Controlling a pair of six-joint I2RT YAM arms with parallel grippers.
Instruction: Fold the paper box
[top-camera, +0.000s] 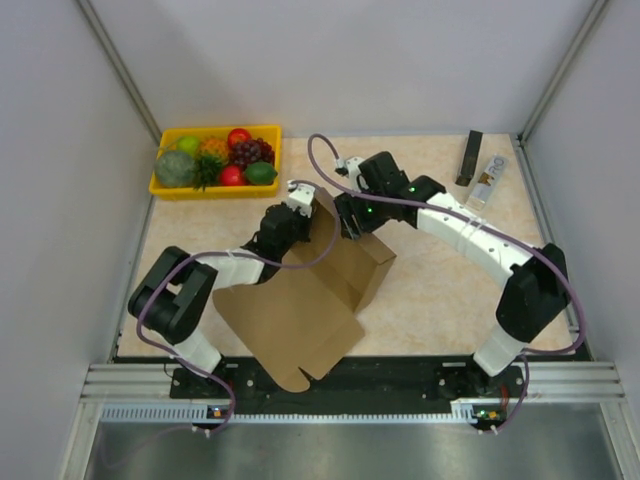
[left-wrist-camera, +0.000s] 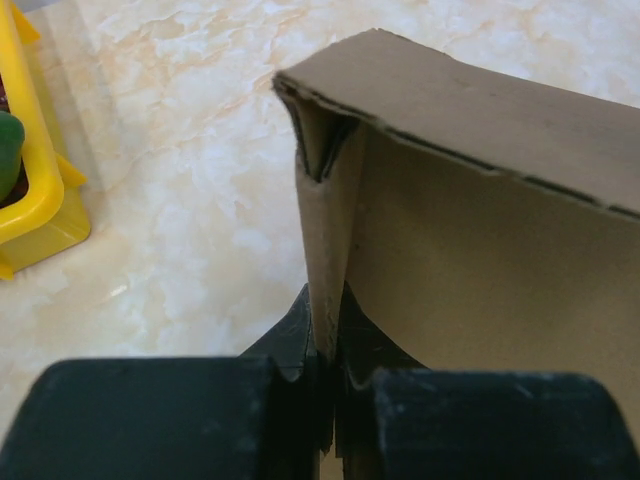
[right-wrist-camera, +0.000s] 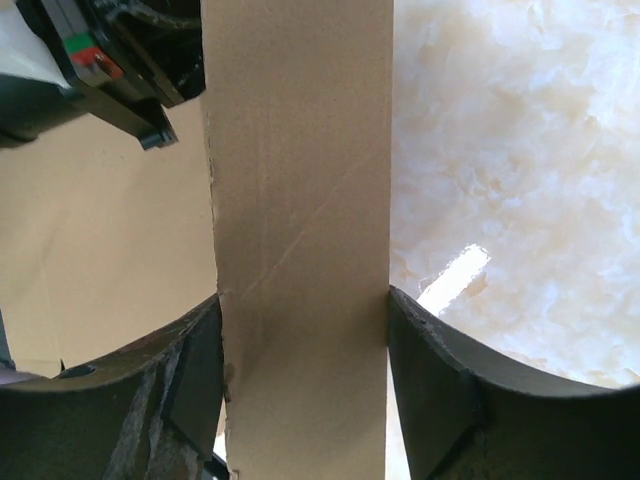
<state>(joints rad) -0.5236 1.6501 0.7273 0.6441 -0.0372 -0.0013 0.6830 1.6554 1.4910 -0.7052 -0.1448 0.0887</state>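
a pale marbled table (top-camera: 450, 290) between grey walls holds the cardboard box (top-camera: 300, 300) at its middle. it is partly formed: walls stand at the far end, while a broad flap lies flat toward the near edge. the left gripper (left-wrist-camera: 325, 350) is clamped on a doubled wall edge. the right gripper (right-wrist-camera: 305, 340) is opening around a wall strip. i judge the flat flap and the closing are left.

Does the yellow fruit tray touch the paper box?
No: in the top view, a stretch of bare table separates the yellow tray from the paper box.
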